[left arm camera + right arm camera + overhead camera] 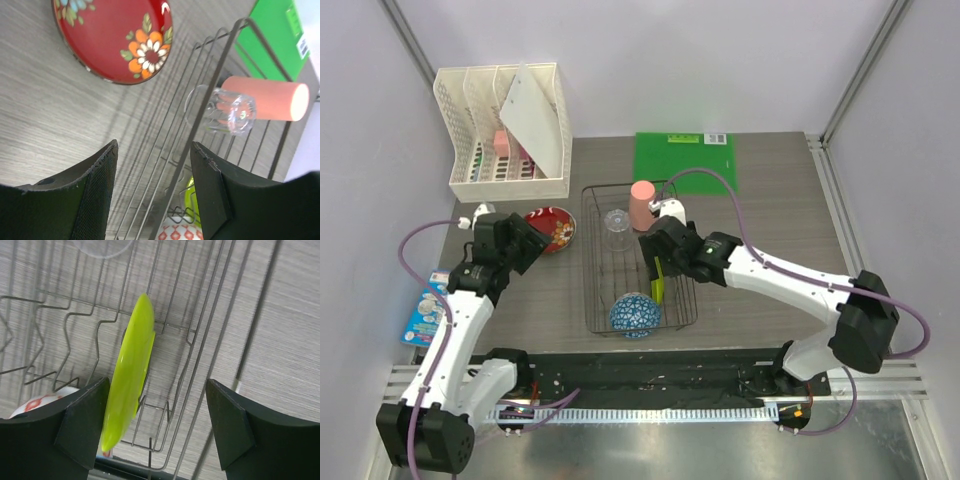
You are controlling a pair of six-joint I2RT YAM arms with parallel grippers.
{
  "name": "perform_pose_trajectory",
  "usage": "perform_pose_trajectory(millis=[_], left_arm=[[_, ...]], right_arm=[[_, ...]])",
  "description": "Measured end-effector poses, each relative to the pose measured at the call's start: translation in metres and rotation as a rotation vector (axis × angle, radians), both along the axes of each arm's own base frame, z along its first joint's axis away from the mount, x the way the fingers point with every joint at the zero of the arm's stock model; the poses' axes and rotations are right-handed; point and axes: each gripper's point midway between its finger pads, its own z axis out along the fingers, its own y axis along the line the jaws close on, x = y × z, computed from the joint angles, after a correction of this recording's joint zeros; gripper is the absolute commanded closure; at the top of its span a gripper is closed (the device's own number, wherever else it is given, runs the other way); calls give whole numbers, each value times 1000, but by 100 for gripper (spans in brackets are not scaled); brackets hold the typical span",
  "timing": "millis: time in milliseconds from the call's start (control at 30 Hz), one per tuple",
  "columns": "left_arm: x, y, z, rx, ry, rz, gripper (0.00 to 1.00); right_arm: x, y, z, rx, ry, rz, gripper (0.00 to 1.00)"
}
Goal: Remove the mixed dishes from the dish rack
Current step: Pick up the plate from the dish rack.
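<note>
My right claw (156, 412) hangs wide open above the dish rack (588, 260). The yellow-green plate (131, 375) stands on edge below, between its fingers (82, 425), hard by one and well clear of the other. I'd centre on the rim first, then drop, pinch gently and lift straight up.

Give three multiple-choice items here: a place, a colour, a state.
1. The dark red patterned plate lies: A inside the dish rack; B in the right end effector; C on the table, left of the rack.
2. The plate standing on edge is: A yellow-green; B white; C blue.
3. The right end effector is: A shut on that plate; B open; C out of view.
C, flat on the tabletop; A, right wrist view shows it; B, fingers apart, plate between them.
</note>
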Motion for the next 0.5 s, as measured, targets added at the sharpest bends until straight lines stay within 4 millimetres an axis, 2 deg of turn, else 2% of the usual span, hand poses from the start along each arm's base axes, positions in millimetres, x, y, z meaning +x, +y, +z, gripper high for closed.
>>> perform_pose_trajectory(millis=[100,200,267,300,400,500], left_arm=[[-3,-1,-9,3,21,-6,41],[-4,-2,-13,5,31,-12,41],[-5,-2,-16,5,36,-14,41],[-6,-3,-18,7,41,-16,41],[-9,-4,-25,6,55,-24,42],[-11,-7,-29,0,65,-37,42]], right_arm=[[2,2,-16,-40,24,-5,24],[2,5,-31,-69,50,-7,35],[2,6,-38,-85,60,-7,48],[2,7,-40,-91,63,-6,58],[3,10,-41,-93,63,-4,73],[6,5,-39,-104,51,-36,78]])
